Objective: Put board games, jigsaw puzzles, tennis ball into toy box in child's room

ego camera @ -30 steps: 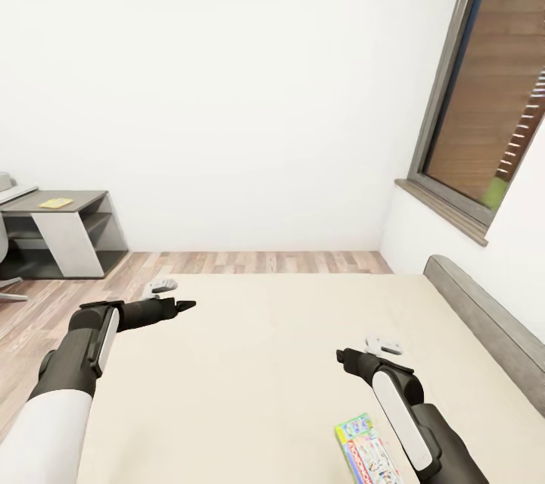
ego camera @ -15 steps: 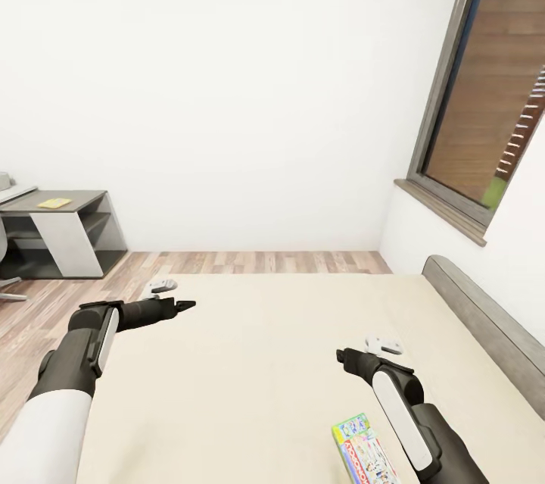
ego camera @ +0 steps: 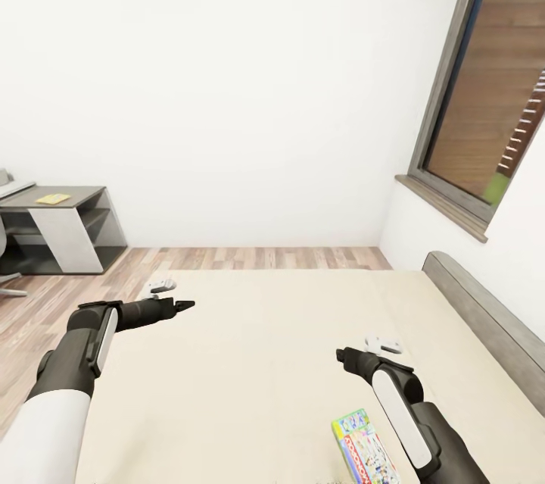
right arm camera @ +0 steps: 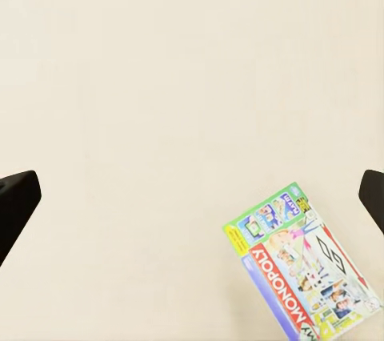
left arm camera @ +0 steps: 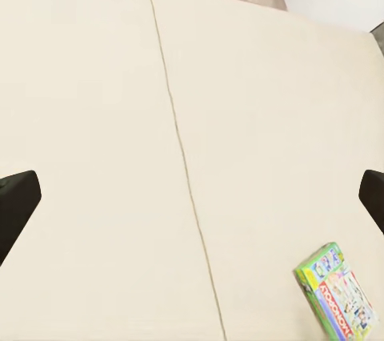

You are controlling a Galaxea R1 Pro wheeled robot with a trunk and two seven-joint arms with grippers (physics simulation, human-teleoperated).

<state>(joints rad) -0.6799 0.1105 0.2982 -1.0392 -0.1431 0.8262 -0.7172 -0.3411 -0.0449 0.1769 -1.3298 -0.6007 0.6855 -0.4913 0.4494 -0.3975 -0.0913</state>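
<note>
One board game (ego camera: pixel 365 450) flat on the bed (ego camera: pixel 265 363) near right gripper (ego camera: pixel 342 355), left gripper (ego camera: pixel 184 305) over bed's floor-side edge, both spread wide, holding nothing, dark side unit (ego camera: pixel 64 230) beyond bed by wall

A bright board game (ego camera: pixel 365 448) (Monopoly) lies flat on the bed (ego camera: pixel 257 363).
</note>
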